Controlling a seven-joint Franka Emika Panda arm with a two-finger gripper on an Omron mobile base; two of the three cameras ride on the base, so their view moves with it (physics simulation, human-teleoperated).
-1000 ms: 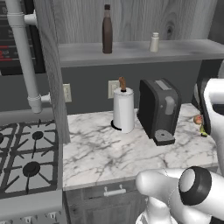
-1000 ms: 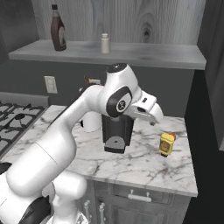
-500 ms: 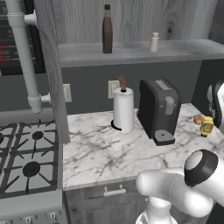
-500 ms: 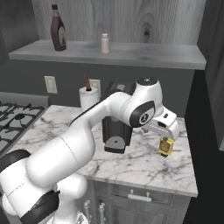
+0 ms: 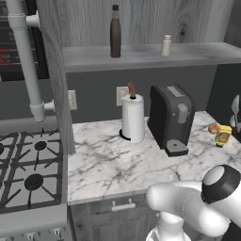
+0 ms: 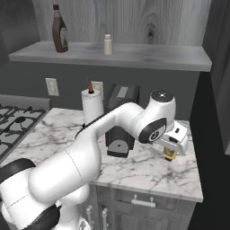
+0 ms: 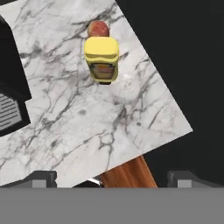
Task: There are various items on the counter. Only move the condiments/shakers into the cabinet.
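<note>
On the cabinet shelf (image 5: 141, 55) stand the tall dark brown bottle (image 5: 115, 31) and the small pale shaker (image 5: 165, 45); from the right they show as the bottle (image 6: 59, 34) and the shaker (image 6: 108, 45). The yellow squeeze bottle (image 5: 222, 135) stands near the right end of the marble counter (image 5: 108, 160). My gripper (image 6: 173, 146) hangs open just above and in front of the yellow bottle (image 6: 169, 155), apart from it. In the hand view the bottle (image 7: 101, 59) is well ahead of my gripper (image 7: 111, 179), with nothing between the fingertips (image 7: 41, 177).
A small red fruit (image 7: 99, 29) sits right behind the yellow bottle. The black coffee machine (image 5: 172, 117) and the paper-towel roll (image 5: 132, 117) stand mid-counter. A gas stove (image 5: 28, 169) lies left. The counter's right edge (image 7: 175, 109) drops off near the bottle.
The arm has swung right and down, bringing the hand from beside the coffee machine to just over the yellow bottle. The items on the shelf and counter have not moved.
</note>
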